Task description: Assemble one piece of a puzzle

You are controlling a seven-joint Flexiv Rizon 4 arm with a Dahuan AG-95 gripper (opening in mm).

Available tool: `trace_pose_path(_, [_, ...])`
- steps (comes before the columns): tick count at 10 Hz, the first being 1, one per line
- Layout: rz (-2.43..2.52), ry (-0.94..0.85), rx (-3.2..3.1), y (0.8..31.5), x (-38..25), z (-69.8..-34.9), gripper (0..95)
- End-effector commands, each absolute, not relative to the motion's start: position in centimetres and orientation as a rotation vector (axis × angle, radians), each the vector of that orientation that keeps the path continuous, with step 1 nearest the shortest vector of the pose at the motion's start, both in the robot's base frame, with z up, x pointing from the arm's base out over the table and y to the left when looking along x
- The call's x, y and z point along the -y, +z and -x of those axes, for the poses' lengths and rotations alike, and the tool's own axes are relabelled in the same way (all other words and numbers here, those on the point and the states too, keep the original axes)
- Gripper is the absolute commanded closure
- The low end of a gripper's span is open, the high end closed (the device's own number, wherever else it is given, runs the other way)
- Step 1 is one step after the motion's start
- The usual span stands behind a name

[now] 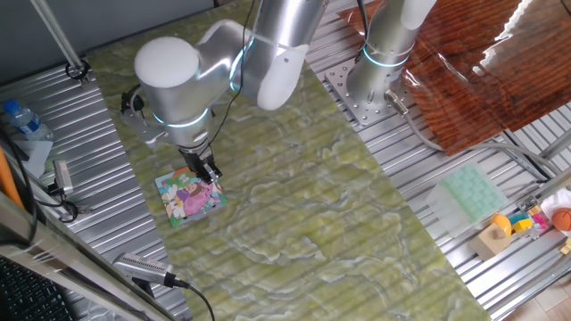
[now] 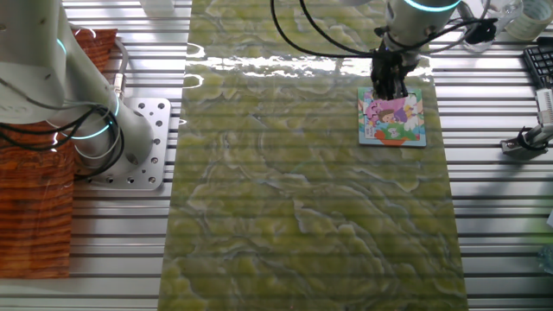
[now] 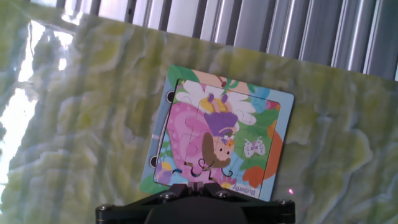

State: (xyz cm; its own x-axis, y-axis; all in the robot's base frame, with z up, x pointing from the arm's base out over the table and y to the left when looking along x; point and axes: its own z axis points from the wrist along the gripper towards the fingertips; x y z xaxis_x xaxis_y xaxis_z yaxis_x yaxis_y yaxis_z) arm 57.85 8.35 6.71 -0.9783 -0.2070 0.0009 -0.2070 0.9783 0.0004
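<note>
The puzzle (image 1: 188, 196) is a small square board with a teal border and a pink cartoon picture, lying flat on the green mat. It also shows in the other fixed view (image 2: 392, 118) and in the hand view (image 3: 219, 134). My gripper (image 1: 211, 176) stands upright over the board's edge, also seen in the other fixed view (image 2: 389, 86). In the hand view the gripper (image 3: 196, 185) has its jaws pressed together at the board's near edge. I see no separate piece: the picture looks whole where it shows, and the spot under the fingertips is hidden.
The green marbled mat (image 1: 303, 205) covers the table's middle. A second arm's base (image 1: 370, 76) stands at the back. A pale green tray (image 1: 473, 194) and small toys (image 1: 517, 223) lie at the right. A plastic bottle (image 1: 22, 120) and tools (image 1: 147, 267) lie at the left.
</note>
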Motion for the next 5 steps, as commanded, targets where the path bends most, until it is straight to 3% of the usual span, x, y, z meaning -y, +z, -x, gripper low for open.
trace_pose_path(1, [-0.331, 0.075, 3.163, 6.26, -8.18, -57.99, 95.0])
trace_pose_path(5, [-0.300, 0.077, 3.203, 6.04, -7.75, -58.03, 95.0])
